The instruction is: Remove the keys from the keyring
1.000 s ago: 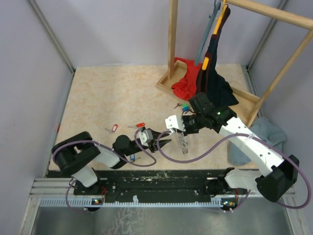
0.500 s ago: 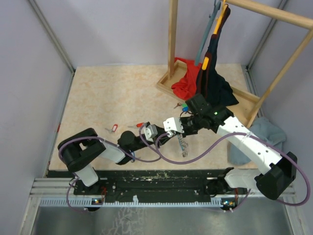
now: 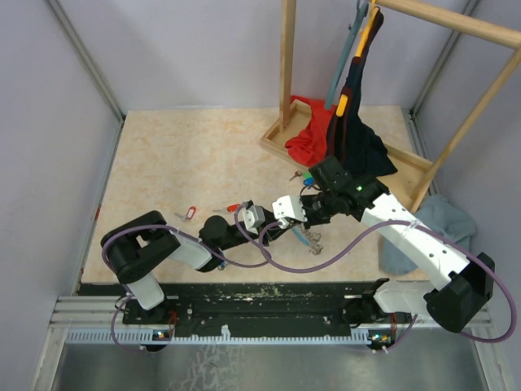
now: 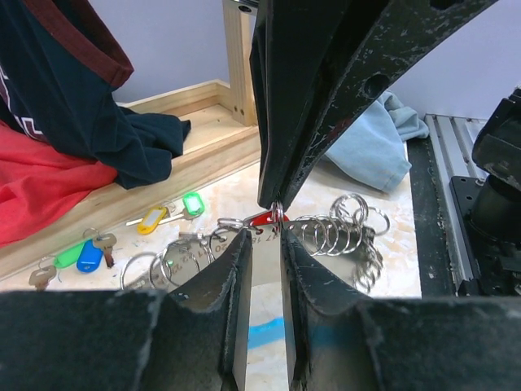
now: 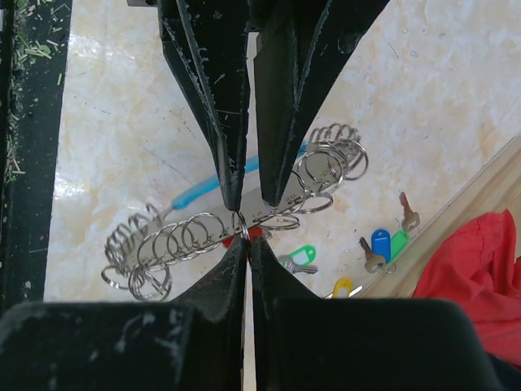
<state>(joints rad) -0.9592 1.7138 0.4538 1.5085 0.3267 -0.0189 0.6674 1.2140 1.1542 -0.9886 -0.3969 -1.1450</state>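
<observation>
The keyring (image 3: 310, 240) is a grey metal strip strung with several split rings and a light-blue sleeve (image 5: 195, 194). It is held well above the table, and it shows in the right wrist view (image 5: 183, 236) and the left wrist view (image 4: 330, 235). My right gripper (image 3: 298, 214) (image 5: 247, 238) is shut on a small ring at the strip, beside a red tag (image 5: 261, 234) (image 4: 262, 218). My left gripper (image 3: 273, 230) (image 4: 264, 236) faces it, jaws a narrow gap apart, tips at the strip. Loose keys with green (image 5: 298, 259), blue (image 5: 380, 243) and yellow (image 5: 342, 287) tags lie nearby.
Two red-tagged keys (image 3: 234, 207) (image 3: 191, 213) lie on the table to the left. A wooden rack base (image 3: 407, 167) holds red cloth (image 3: 309, 138) and a dark garment (image 3: 362, 142). A light-blue cloth (image 3: 444, 220) lies at the right edge. Grey walls enclose the table.
My left gripper has reached right until its tips meet the right gripper at the keyring. The keyring, which hung straight down from the right gripper, is now spread well above the table.
</observation>
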